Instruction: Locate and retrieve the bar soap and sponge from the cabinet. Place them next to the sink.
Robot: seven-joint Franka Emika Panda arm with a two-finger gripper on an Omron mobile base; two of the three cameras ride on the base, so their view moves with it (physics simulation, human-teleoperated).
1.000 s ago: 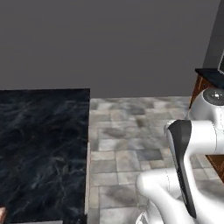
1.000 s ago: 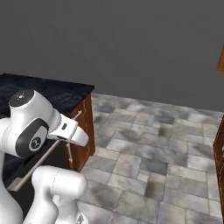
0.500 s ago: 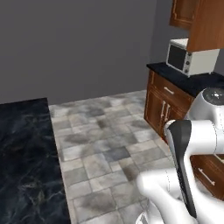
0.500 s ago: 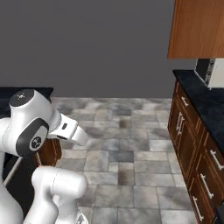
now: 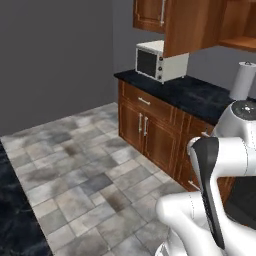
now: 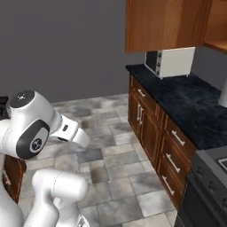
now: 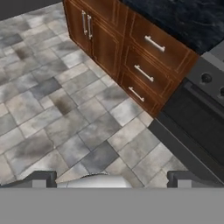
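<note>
Open tiled floor (image 5: 75, 165) from 9 to 12 o'clock in the base views, unobstructed up to the grey wall (image 6: 62, 44). Blocked from 1 to 4 o'clock by the lower drawer units (image 6: 155, 133) under the dark countertop (image 6: 186, 102), with a microwave (image 5: 157, 61) on top. Overhead clearance limited by wall cabinets (image 6: 166, 22) (one door swung outward). Stove front (image 7: 197, 113) low at 3 o'clock in the hand view.

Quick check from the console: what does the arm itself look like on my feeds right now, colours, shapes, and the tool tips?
The arm is glossy white, built of rounded, bulbous links. Its joints carry dark grey caps; one round cap bears a small circular emblem. In the left base view a long dark strip runs down a white link. The tool shows as two small dark grey, blocky fingertips. No cables are visible.
</note>
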